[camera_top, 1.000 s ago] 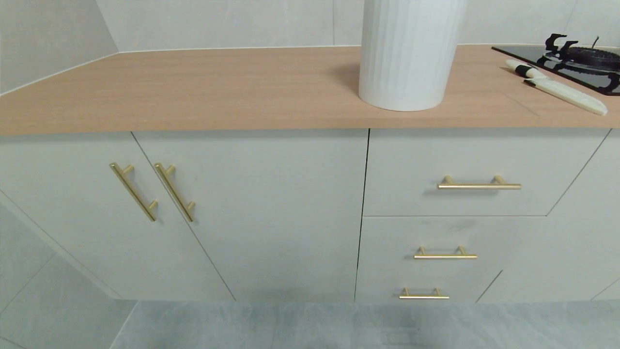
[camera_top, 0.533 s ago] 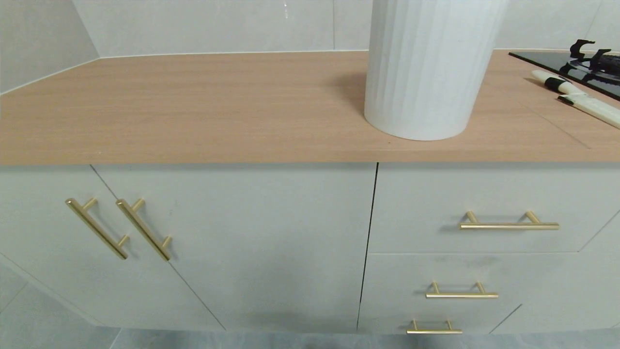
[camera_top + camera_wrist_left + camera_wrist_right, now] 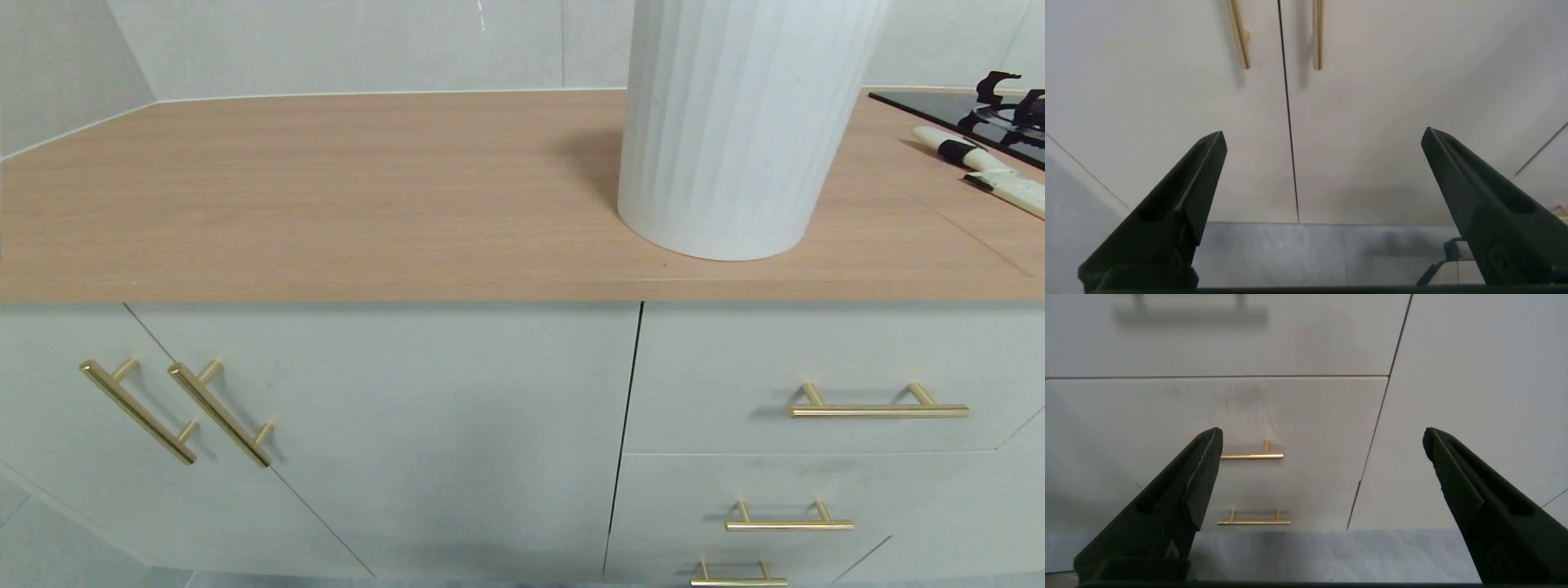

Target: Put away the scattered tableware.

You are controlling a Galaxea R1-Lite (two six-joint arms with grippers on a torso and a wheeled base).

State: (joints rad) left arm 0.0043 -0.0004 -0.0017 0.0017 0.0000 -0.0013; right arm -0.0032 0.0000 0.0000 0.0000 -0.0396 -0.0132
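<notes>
A cream knife (image 3: 992,170) with a black band lies on the wooden countertop (image 3: 326,196) at the far right, beside the stove. A tall white ribbed container (image 3: 735,139) stands on the counter right of centre, near the front edge. My left gripper (image 3: 1323,140) is open with nothing between its fingers and faces the cabinet doors low down. My right gripper (image 3: 1323,437) is also open and holds nothing, in front of the lower drawers.
A black stove (image 3: 980,114) sits at the back right of the counter. Below are two cabinet doors with gold handles (image 3: 220,412) on the left and three drawers with gold handles (image 3: 878,406) on the right. A wall corner closes the left side.
The head camera has moved closer to the counter, so the whole picture has shifted down and grown larger. Nothing on the counter has moved.
</notes>
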